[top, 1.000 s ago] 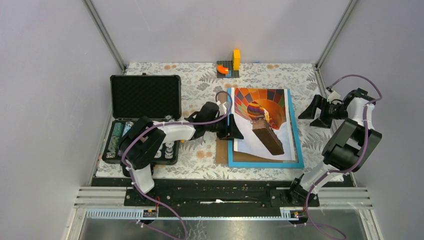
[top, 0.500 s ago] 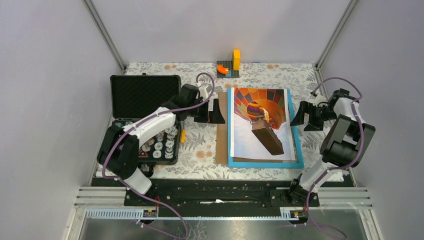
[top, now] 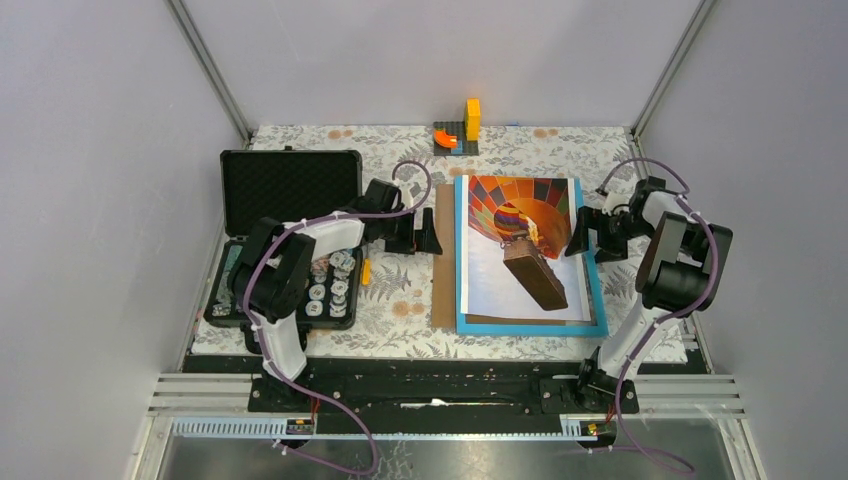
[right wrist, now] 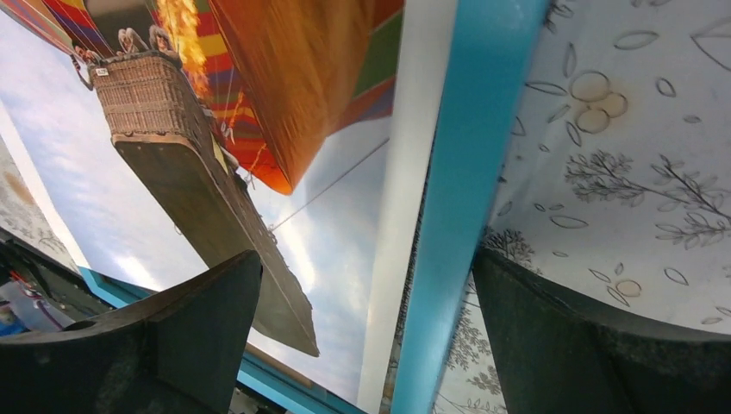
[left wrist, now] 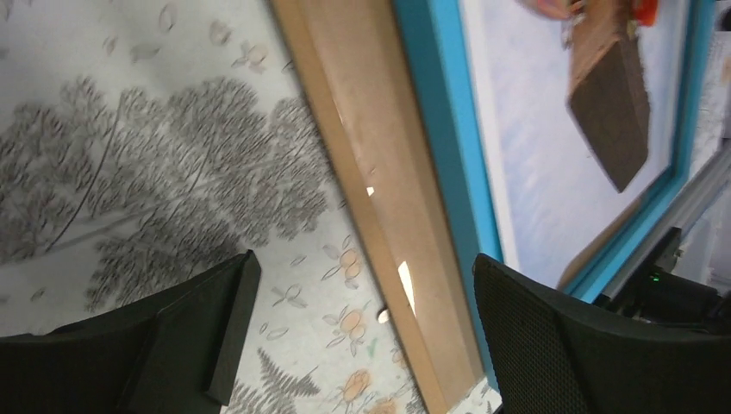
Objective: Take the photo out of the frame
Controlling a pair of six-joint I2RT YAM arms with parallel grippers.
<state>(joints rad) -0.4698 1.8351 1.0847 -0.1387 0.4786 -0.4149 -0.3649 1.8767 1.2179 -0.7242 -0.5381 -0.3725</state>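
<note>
Left gripper (top: 430, 233) withdrawn, right gripper (top: 583, 241) nearer photo (top: 500, 290)

Right wrist view: the photo (right wrist: 336, 233) is cut off by the top edge, truncating the balloon. Top view: the right gripper (top: 588, 242) hides part of the frame (top: 530, 329) along its right border. The contents of the black case (top: 290, 190) include round white discs.

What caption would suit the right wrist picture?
Open jaws above the blue frame, beside the balloon photo.
</note>
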